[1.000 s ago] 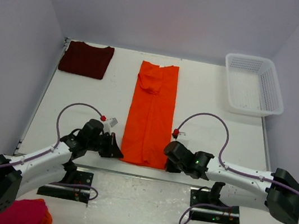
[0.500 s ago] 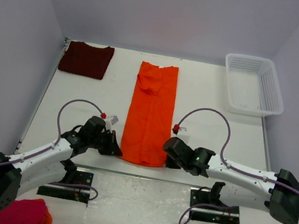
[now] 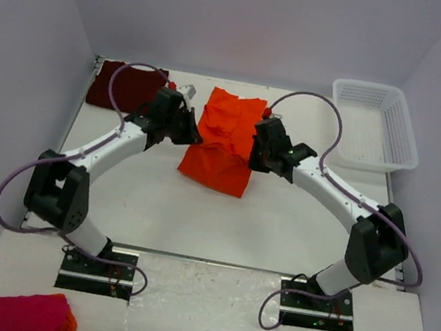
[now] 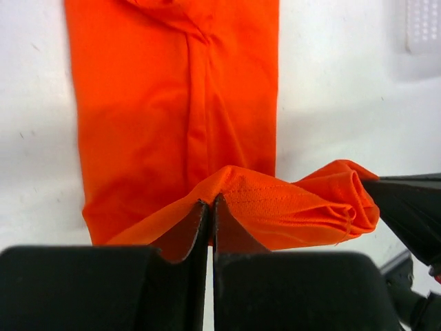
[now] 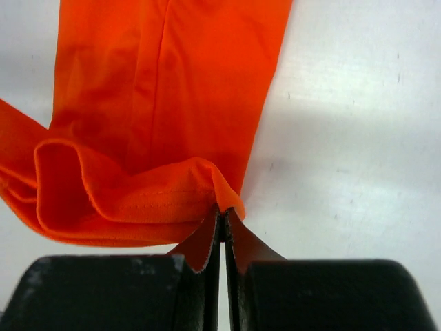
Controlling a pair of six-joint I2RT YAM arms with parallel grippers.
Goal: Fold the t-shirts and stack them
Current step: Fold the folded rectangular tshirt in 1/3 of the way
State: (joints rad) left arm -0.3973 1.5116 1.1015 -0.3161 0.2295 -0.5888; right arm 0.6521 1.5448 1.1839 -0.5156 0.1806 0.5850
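The orange t-shirt (image 3: 224,141) lies at the table's middle back, its near hem lifted and carried over its far half. My left gripper (image 3: 191,137) is shut on the hem's left corner, seen in the left wrist view (image 4: 210,203). My right gripper (image 3: 253,156) is shut on the hem's right corner, seen in the right wrist view (image 5: 222,212). The hem sags between them above the flat orange cloth (image 4: 172,103). The maroon t-shirt (image 3: 124,87) lies folded at the back left, partly behind my left arm.
A white plastic basket (image 3: 375,125) stands at the back right. A pink-red cloth bundle with an orange edge (image 3: 25,315) lies at the near left, in front of the arm bases. Walls close in the table's left, back and right.
Both grippers have moved from the near edge of the shirt to the far middle of the table, carrying the hem up and over. The shirt now looks about two thirds as long.
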